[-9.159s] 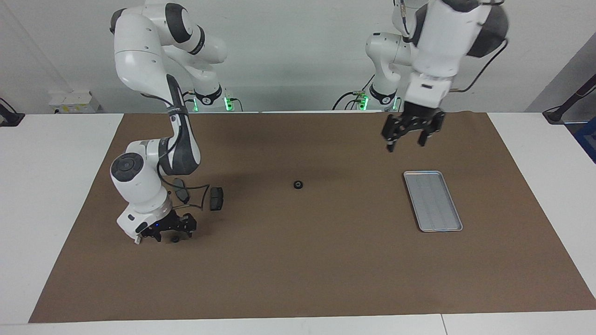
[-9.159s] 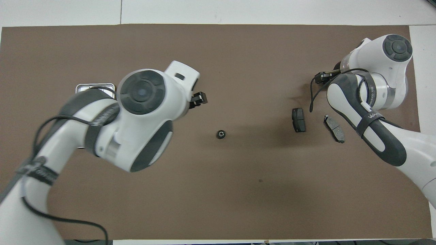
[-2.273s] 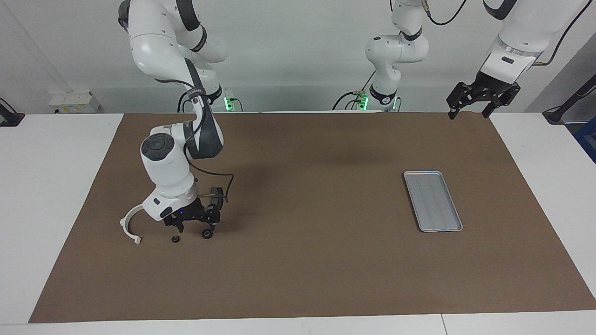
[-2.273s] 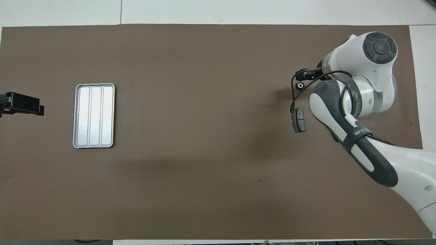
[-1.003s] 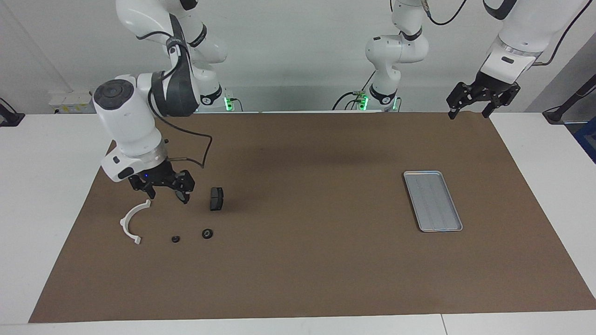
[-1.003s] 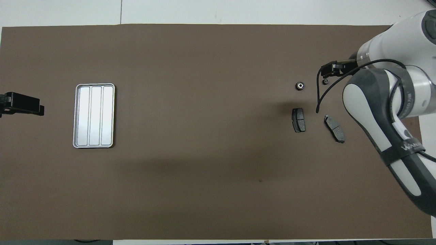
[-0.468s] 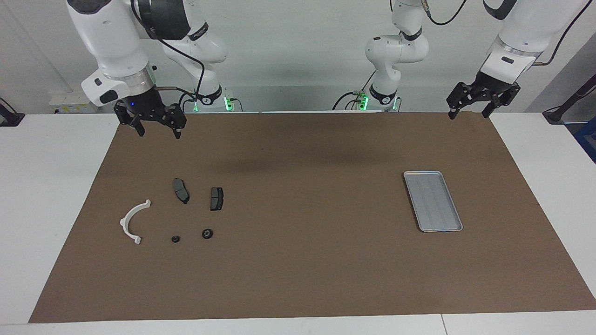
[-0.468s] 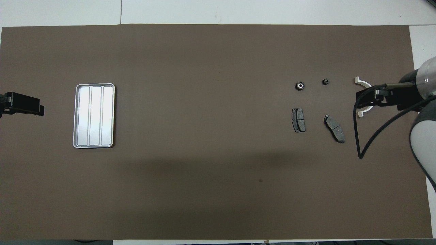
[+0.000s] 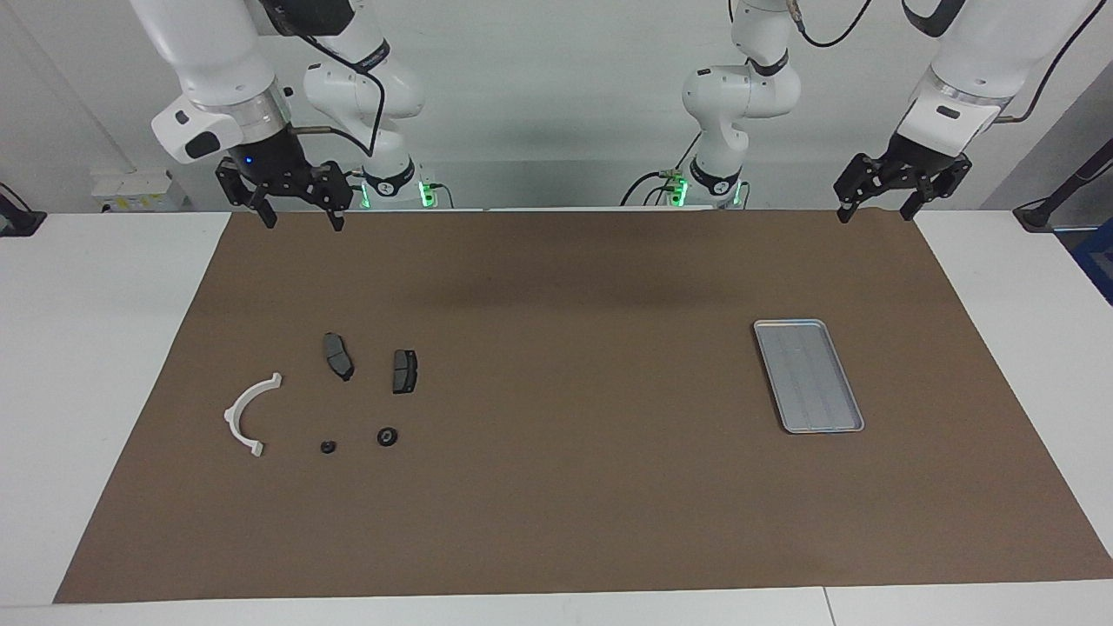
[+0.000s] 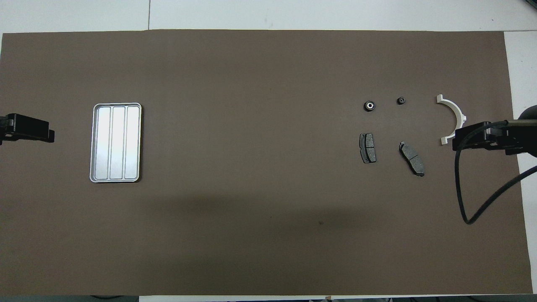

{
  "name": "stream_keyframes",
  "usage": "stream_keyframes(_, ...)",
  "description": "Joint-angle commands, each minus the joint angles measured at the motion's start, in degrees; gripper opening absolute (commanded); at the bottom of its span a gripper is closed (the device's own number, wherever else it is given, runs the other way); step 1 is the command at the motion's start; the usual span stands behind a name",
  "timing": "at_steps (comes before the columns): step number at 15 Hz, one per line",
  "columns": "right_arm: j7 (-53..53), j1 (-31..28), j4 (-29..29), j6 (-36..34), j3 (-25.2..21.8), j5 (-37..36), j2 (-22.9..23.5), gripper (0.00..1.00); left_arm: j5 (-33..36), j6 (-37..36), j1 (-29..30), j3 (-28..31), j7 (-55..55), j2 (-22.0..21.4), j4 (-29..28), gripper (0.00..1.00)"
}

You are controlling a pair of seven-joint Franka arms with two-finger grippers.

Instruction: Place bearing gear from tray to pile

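The bearing gear (image 9: 388, 436) (image 10: 369, 105), a small black ring, lies on the brown mat in the pile, next to a smaller black ring (image 9: 328, 448) (image 10: 401, 100). Both lie farther from the robots than the two dark brake pads (image 9: 337, 356) (image 9: 403, 371). The white half-ring bracket (image 9: 231, 417) (image 10: 459, 115) lies beside them, toward the right arm's end. The silver tray (image 9: 809, 376) (image 10: 116, 142) holds nothing. My right gripper (image 9: 303, 222) (image 10: 478, 139) hangs open and empty, high over the mat's edge by its base. My left gripper (image 9: 874, 213) (image 10: 27, 128) waits open, raised at the left arm's end.
The brown mat (image 9: 565, 487) covers most of the white table. A black cable (image 10: 461, 197) loops down from the right wrist.
The right gripper has risen from just above the pile and drawn back toward its base, still open. The bearing gear has moved from the mat's middle to the pile, and the left arm has moved aside; the pile's other parts have not moved.
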Motion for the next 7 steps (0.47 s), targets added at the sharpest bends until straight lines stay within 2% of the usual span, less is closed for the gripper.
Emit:
stream_keyframes(1, -1.1, 0.2, 0.2, -1.3, -0.7, 0.8, -0.2, 1.0, -0.5, -0.6, 0.0, 0.2, -0.4, -1.3, -1.1, 1.0)
stream_keyframes(7, -1.2, 0.4, 0.0, 1.9, -0.5, -4.4, -0.2, 1.0, -0.5, -0.6, 0.0, 0.2, -0.4, -1.3, -1.1, 1.0)
